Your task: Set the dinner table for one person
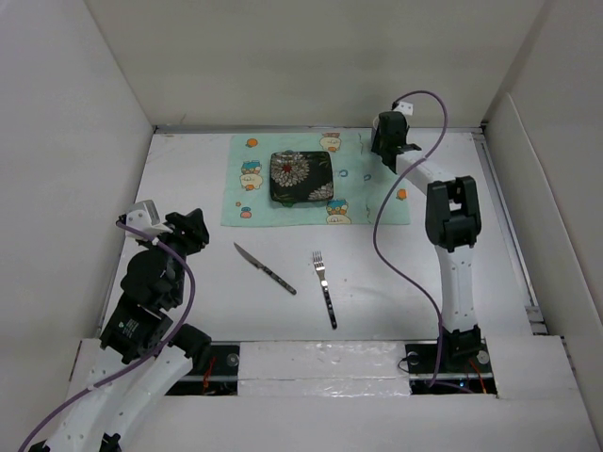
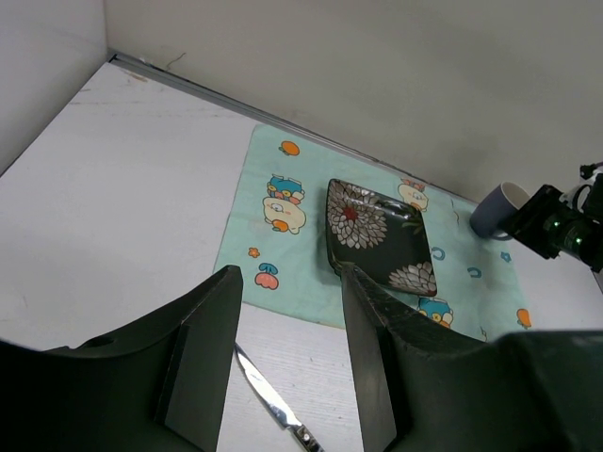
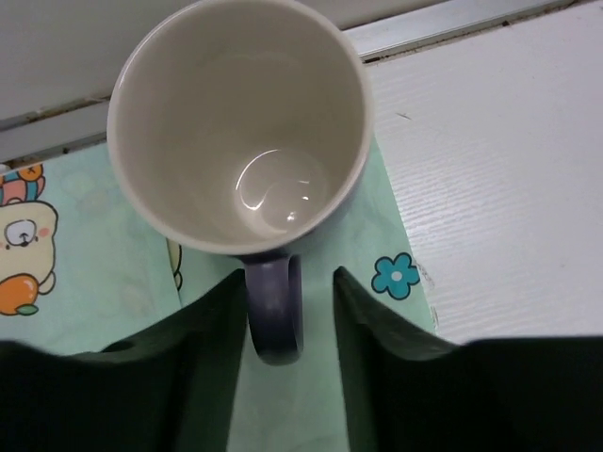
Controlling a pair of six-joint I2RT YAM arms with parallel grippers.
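The white dinner table [image 1: 188,179] holds a mint-green cartoon cloth [image 1: 377,202] at the back. A black square plate with flower patterns [image 1: 301,177] lies on the cloth. A knife [image 1: 265,268] and a fork [image 1: 325,289] lie on the bare table in front of the cloth. My right gripper [image 3: 287,282] is open at the cloth's back right corner, its fingers either side of the handle [image 3: 273,315] of an upright, empty dark blue mug [image 3: 240,122]. My left gripper [image 2: 287,278] is open and empty above the table's left side, with the knife [image 2: 273,400] below it.
White upright panels [image 1: 75,141] edge the table on the left, back and right. The right arm's purple cable [image 1: 382,235] hangs over the table to the right of the fork. In the left wrist view the mug [image 2: 497,209] stands next to the right gripper [image 2: 556,231].
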